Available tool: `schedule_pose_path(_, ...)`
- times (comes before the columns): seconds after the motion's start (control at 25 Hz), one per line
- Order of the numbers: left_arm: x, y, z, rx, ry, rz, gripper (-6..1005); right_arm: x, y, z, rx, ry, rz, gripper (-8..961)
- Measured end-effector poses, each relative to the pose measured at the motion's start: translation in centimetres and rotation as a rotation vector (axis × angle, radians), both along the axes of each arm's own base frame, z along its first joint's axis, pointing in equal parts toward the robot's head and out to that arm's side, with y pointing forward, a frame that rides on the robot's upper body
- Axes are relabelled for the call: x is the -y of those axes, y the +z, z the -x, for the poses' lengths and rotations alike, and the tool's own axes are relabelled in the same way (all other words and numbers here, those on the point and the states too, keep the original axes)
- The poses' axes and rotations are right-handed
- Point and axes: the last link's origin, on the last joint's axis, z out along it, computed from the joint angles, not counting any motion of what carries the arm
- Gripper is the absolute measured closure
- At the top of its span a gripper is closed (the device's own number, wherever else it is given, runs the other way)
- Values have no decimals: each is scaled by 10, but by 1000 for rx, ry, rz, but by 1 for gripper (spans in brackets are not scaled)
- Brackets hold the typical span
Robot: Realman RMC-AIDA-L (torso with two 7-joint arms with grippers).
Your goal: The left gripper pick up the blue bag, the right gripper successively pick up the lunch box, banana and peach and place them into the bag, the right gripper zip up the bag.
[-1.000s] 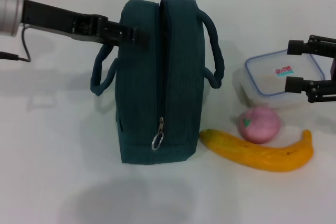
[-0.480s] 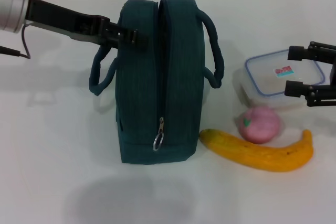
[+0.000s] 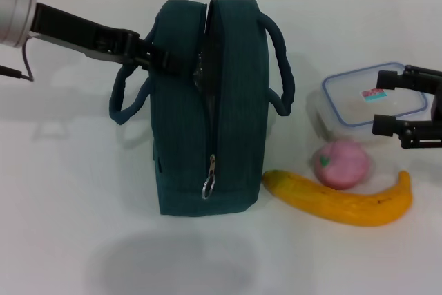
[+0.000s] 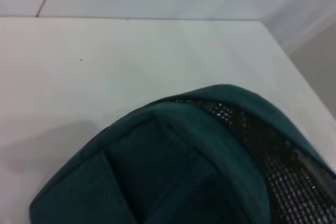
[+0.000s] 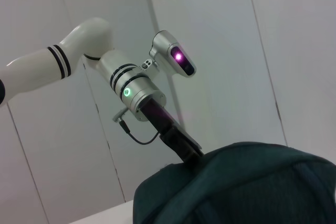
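The left gripper (image 3: 162, 56), jaws still open, is closing on the blue bag (image 3: 210, 108), which stands upright on the surface. The right gripper (image 3: 390, 105), jaws spread, hovers directly over the lunch box (image 3: 359, 105), nearest it.

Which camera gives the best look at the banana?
The head view: the whole banana lies on the table in front of the peach, right of the blue bag. Neither wrist view shows it; both see only the bag.
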Motion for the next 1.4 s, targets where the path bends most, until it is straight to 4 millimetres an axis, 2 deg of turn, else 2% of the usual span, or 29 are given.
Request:
schedule_pose_path(0.04,0,-1,0,-6,2,2,397,1,0,-1,0,-3,1,76)
schedule_pose_path(0.48,1,-1,1,-9,11,1,645,10,-2,-11,-9,-40,8,77)
schedule_pose_path(0.68,2,-2,3,-7,15,2,874,12,-6,-15,-28,-69,20,77)
schedule_pose_path(0.88,3,-3,4,-4,19,5,960,13,-7,-21,-112,-139,-8,77)
schedule_pose_path(1.04,4,-5,5,-2,21,8,960,15,-7,-26,-240,-226,-64,78)
schedule_pose_path(1.16,5,-6,5,1,20,12,960,17,-5,-38,-402,-349,-132,78)
schedule_pose_path(1.4,7,-8,7,4,18,14,960,21,-12,-77,-683,-723,-240,78)
